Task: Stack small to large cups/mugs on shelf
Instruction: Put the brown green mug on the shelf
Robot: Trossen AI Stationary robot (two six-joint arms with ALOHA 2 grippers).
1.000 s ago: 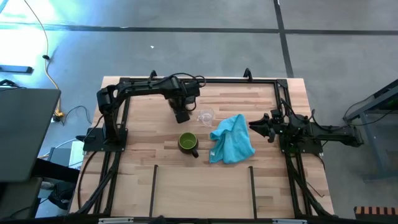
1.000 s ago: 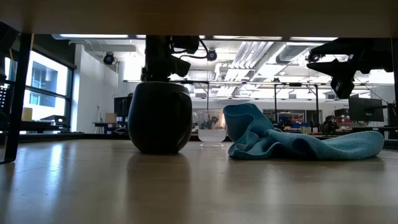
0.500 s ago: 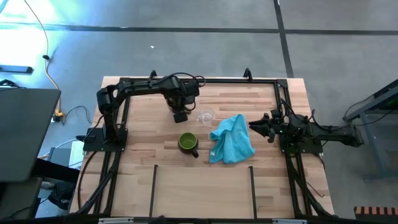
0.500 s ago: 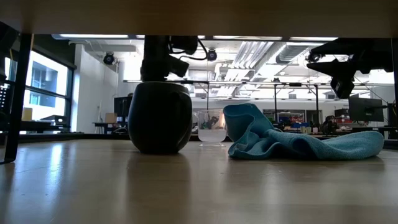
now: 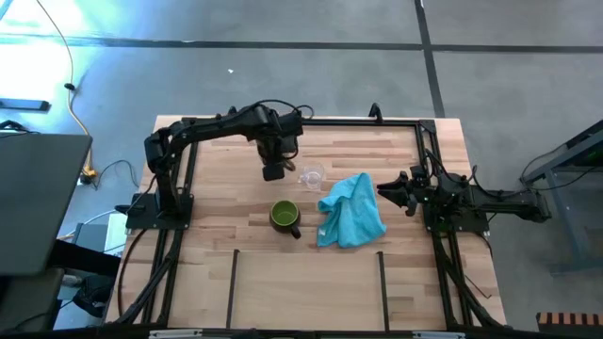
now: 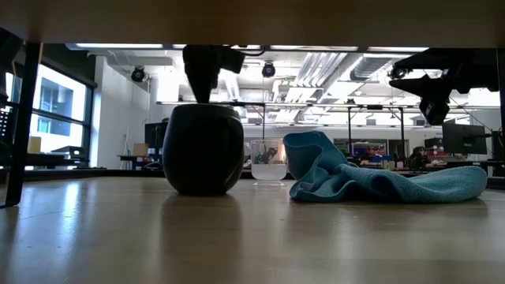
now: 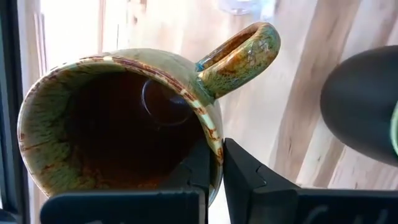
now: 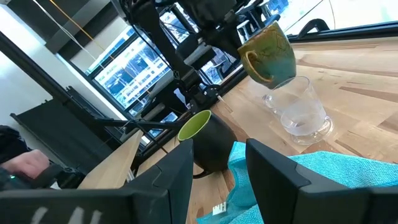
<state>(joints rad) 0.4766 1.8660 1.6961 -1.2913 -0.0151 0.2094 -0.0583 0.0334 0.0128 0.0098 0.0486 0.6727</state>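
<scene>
Three vessels are in our view, and one of them is off the table (image 5: 377,282). We see the left gripper (image 7: 214,163) pinched tight on the rim of the brown mug (image 7: 118,118), one finger inside the wall and one outside, close to the handle. In the right wrist view this mug (image 8: 268,51) hangs tilted in the air over the clear glass cup (image 8: 300,111), without touching it. From above, the left gripper (image 5: 274,169) is over the middle of the table's far half, just beside the glass cup (image 5: 312,175). We find the green mug (image 5: 285,216) standing upright near the table's centre, its handle toward the near edge, apart from the glass. A turquoise cloth (image 5: 352,209) lies crumpled between the glass and the right edge. The right gripper (image 5: 389,191) waits near the right edge, its fingers (image 8: 163,180) spread apart and holding nothing. Thin black bars (image 5: 232,287) stand along the near edge, and no vessel is between them.
</scene>
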